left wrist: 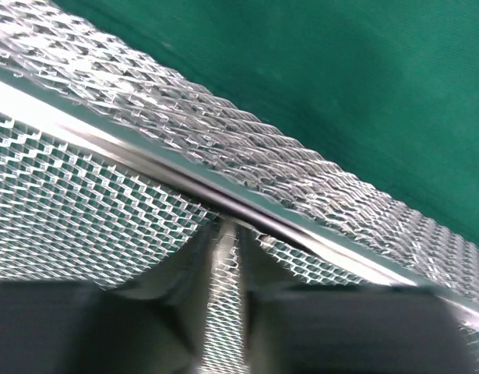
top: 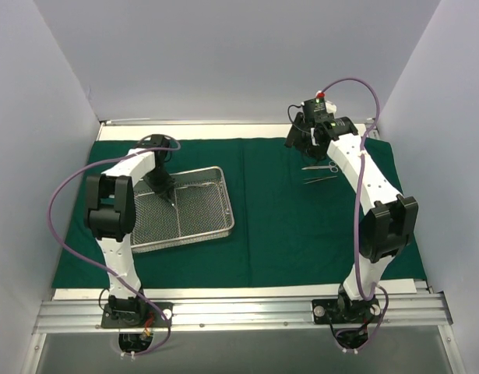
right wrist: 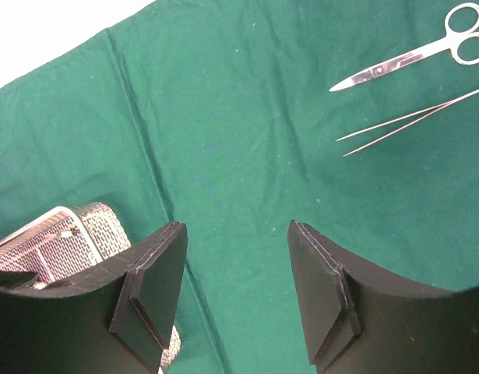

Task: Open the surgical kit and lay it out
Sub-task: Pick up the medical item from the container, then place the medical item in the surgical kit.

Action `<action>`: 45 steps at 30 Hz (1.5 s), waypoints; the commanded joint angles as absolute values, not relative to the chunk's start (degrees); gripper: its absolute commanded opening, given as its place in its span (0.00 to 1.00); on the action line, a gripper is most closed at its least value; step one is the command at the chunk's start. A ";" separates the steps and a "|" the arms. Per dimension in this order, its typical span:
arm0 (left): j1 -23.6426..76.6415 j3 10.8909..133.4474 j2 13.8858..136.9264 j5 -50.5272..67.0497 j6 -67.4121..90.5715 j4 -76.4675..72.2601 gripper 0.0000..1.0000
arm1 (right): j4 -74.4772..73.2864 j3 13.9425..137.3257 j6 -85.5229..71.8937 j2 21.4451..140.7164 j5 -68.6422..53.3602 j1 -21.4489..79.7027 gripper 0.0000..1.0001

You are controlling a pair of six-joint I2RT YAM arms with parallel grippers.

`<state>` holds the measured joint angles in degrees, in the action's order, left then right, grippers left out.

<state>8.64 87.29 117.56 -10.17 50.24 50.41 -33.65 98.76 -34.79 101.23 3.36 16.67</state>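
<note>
Mesh tray [left wrist: 223,132] fills left wrist view; right wrist shows scissors [right wrist: 395,65], tweezers [right wrist: 449,102].

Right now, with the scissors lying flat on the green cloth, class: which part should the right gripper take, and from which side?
Probably the narrow shank of the scissors, between pivot and finger rings, from straight above, the right gripper turned so its fingers straddle it. They lie flat and closed on the cloth, so only the sides offer a pinch; the tweezers lie apart alongside.
</note>
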 commanded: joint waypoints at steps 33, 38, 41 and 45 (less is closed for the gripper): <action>11.42 79.36 90.53 33.40 54.49 14.76 0.02 | -24.60 111.79 -19.25 110.30 -36.75 34.98 0.52; 12.22 78.93 89.91 33.92 54.32 14.94 0.02 | -26.02 112.50 -18.63 110.83 -32.26 36.47 0.45; 12.22 77.96 89.12 34.28 54.32 15.29 0.02 | -26.72 112.76 -18.28 111.27 -30.67 36.56 0.44; 12.30 76.99 88.42 34.54 54.67 14.77 0.02 | -28.21 114.17 -17.76 112.50 -29.18 37.18 0.43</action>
<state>12.27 77.10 91.18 33.32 53.93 16.86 -26.59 111.46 -19.38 111.26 -31.42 36.36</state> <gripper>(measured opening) 0.055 0.431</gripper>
